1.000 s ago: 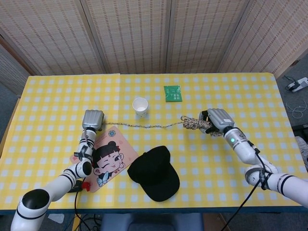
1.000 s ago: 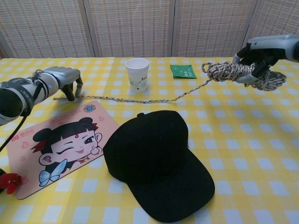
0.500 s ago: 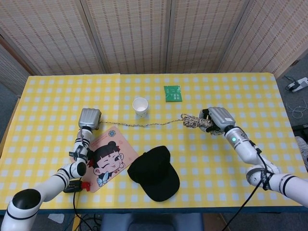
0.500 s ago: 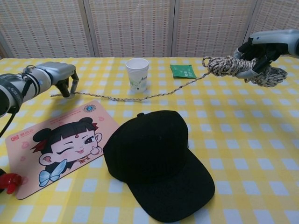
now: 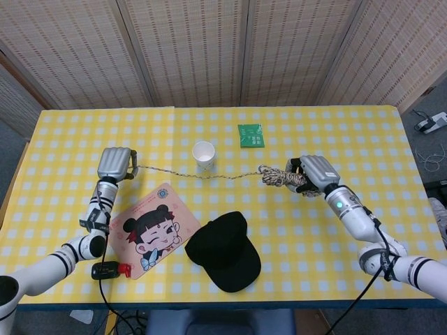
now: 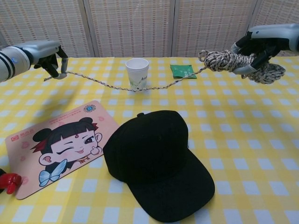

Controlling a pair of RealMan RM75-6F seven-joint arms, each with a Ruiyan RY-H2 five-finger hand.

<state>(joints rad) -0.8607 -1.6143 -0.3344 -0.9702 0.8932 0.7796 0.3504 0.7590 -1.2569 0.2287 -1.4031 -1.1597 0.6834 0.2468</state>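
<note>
A speckled rope (image 5: 209,174) (image 6: 117,85) sags in the air between my two hands, passing just in front of the white paper cup (image 5: 203,153) (image 6: 137,73). My left hand (image 5: 116,163) (image 6: 46,53) pinches the rope's free end above the table at the left. My right hand (image 5: 314,174) (image 6: 259,46) grips the coiled bundle of rope (image 5: 283,178) (image 6: 229,61) at the right, held above the yellow checked table (image 5: 77,139).
A black cap (image 5: 223,251) (image 6: 156,163) lies at the front centre. A pink cartoon mat (image 5: 150,230) (image 6: 56,144) lies left of it, with a small red thing (image 5: 123,268) (image 6: 9,182) at its near corner. A green packet (image 5: 250,135) (image 6: 182,71) lies to the right of the cup.
My left hand has risen and moved left and back, lifting the rope's end off the table. The rope now hangs slack in the air. The right hand has stayed nearly still.
</note>
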